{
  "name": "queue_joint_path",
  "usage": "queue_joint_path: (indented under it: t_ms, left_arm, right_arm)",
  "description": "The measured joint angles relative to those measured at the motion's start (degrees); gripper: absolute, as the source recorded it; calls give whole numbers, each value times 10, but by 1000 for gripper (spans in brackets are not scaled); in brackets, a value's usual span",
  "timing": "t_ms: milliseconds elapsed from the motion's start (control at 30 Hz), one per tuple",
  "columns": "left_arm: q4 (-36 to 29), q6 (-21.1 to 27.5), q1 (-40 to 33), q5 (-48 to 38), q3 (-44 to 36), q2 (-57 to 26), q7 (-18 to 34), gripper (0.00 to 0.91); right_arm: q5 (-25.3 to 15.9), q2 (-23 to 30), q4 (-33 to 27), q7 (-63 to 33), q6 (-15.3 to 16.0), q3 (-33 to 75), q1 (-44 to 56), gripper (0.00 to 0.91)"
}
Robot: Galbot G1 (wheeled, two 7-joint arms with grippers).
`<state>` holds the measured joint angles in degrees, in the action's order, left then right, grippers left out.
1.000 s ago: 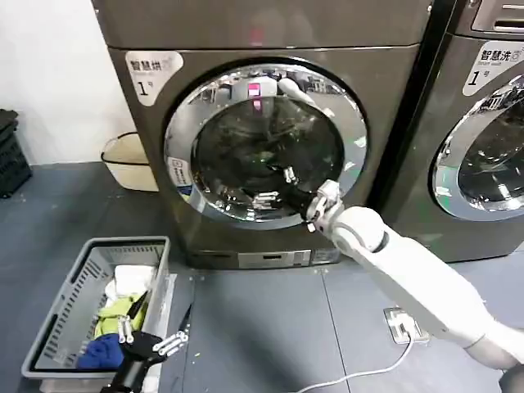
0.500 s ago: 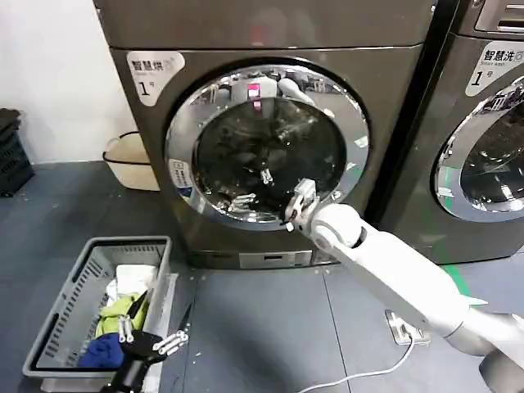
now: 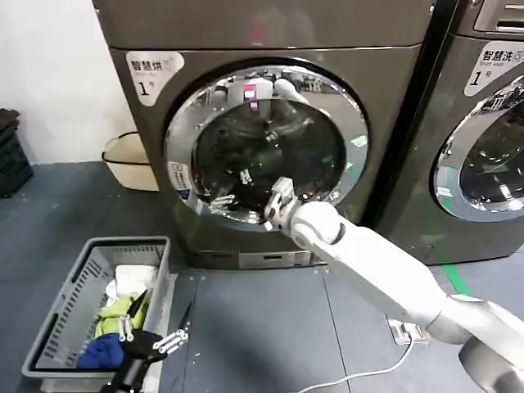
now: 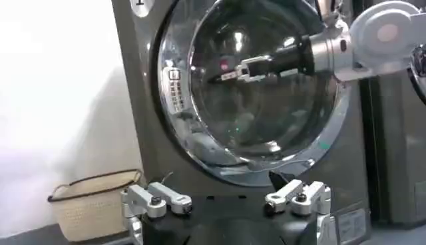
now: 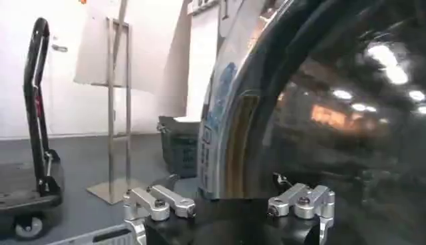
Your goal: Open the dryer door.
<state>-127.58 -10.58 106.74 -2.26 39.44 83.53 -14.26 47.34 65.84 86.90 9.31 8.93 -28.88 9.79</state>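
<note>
The right gripper (image 3: 274, 205), fingers spread apart, reaches against the shut dryer door (image 3: 266, 143); the left gripper (image 3: 151, 340), fingers also spread, hangs by the laundry basket (image 3: 57, 327).

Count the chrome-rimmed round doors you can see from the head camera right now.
2. The dryer door sits shut at the centre, with the right gripper in front of its glass. The neighbouring machine's door is at the right edge, partly cut off.

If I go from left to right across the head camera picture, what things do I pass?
Grey laundry basket → left gripper → dryer door → right gripper → neighbouring machine.
</note>
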Motion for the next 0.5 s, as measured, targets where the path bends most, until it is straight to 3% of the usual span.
queue_joint_path:
  t_ms: [500]
  left_arm:
    - [-14,2,5,0,1,5,0,907]
  right_arm:
    - [-1,75,-86,11,-7,-29,-41,907]
